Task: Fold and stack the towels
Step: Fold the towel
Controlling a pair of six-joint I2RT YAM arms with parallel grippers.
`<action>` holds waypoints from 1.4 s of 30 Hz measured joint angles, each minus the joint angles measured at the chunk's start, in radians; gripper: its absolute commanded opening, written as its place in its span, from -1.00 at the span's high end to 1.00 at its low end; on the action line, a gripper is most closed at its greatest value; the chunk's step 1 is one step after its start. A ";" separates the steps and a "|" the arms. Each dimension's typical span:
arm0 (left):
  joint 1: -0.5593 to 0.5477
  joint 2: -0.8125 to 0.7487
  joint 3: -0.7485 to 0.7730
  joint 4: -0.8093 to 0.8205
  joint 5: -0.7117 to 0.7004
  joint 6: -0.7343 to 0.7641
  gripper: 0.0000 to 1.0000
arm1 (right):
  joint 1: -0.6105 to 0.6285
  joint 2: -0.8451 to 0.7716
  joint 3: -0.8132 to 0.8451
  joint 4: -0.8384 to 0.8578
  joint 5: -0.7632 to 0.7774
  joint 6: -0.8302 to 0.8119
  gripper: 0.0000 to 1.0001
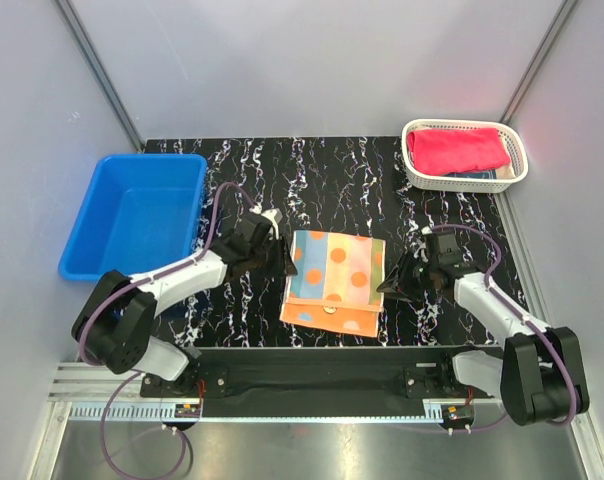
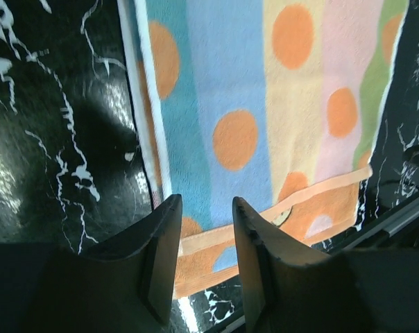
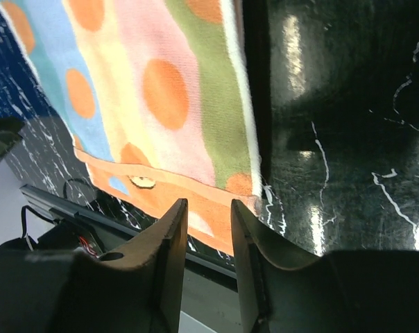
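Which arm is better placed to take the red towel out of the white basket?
Right, probably. The white basket with the red towel stands far right, nearest the right gripper, whose jaws are open and empty. The left gripper would have to cross the striped towel.

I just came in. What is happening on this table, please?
Two robot arms are working on a striped towel with orange dots, which lies folded flat in the middle of the black table. The left gripper and the right gripper sit at its left and right edges, both open and holding nothing. A pink-red towel lies in the white basket. A blue bin stands on the left.
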 measured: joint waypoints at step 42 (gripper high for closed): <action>0.125 0.073 -0.090 -0.034 0.078 -0.015 0.31 | 0.117 0.157 0.008 0.066 0.126 0.105 0.23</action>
